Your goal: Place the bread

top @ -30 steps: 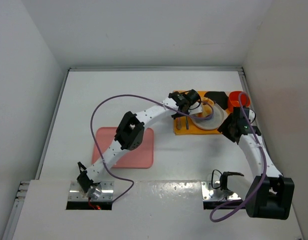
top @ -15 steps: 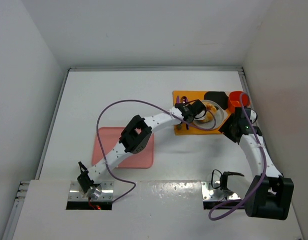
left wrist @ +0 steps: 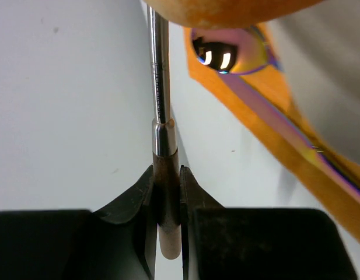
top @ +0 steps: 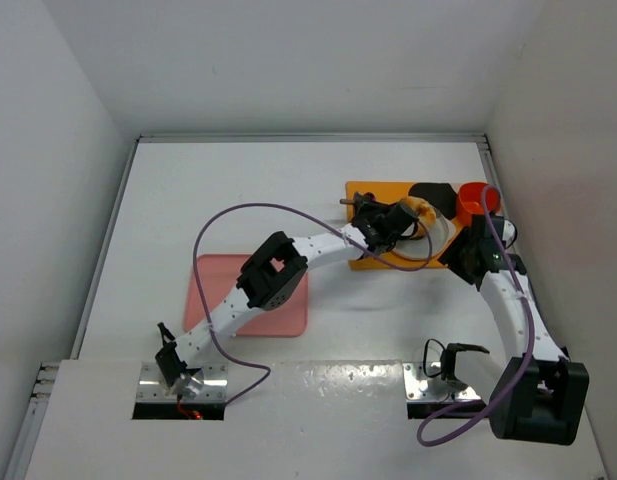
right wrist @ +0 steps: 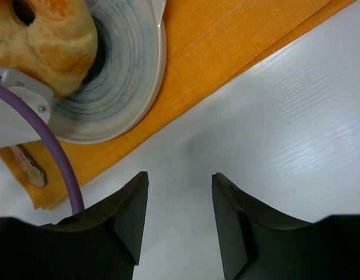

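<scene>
Ahead, bread [left wrist: 226, 9], at left gripper [left wrist: 166, 172]'s rod [left wrist: 158, 70] tip

Bright, even light with soft shadows; twin glare spots on the spoon [left wrist: 223, 55]; close bread [left wrist: 226, 9] blurred.

The left arm [top: 278, 272] stretches far forward and rightward, low and long, its elbow bent midway. The left gripper [top: 390, 216] points away from its base, and its fingers [left wrist: 136, 201] are clamped tight on the brown handle of a slim tool [left wrist: 158, 87]. The tool's metal shaft runs straight out ahead of the jaws. The right arm [top: 518, 320] rises from its base and curves forward. The right gripper [right wrist: 180, 181] hangs tilted downward with its jaws parted and nothing between them.
</scene>
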Tool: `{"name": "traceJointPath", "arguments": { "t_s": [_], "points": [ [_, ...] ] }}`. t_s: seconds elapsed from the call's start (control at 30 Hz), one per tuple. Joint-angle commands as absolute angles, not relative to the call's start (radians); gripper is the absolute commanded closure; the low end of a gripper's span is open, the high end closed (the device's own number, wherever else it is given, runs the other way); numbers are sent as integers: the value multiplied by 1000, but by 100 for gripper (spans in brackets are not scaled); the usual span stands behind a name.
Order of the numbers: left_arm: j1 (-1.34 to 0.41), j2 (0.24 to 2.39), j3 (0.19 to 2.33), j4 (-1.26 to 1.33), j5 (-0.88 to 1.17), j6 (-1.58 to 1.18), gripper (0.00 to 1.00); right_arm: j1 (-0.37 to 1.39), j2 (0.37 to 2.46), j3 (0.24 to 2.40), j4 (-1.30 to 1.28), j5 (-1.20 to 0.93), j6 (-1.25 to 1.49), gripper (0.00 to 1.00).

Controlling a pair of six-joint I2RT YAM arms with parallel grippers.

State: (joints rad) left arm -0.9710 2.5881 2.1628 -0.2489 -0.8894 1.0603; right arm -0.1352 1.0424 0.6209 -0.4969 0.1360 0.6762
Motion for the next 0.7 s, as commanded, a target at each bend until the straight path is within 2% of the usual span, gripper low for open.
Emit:
{"name": "traceJointPath", "arguments": {
  "t_s": [0.0,0.23,0.43,0.67],
  "points": [
    [-930,2551,2214,-106,-969,1153,100,-141,1020,627,-477,120,666,52],
    [-911,2551,2200,-60,-968,1177,100,-140,1022,635,-479,112,664,52],
    [-946,2470,2043,-133,-859,1098,100,-140,1022,640,-474,110,667,52],
    [-946,2488,2075,-178,-831,1077,100,-141,1034,635,-471,101,673,52]
  ]
}}
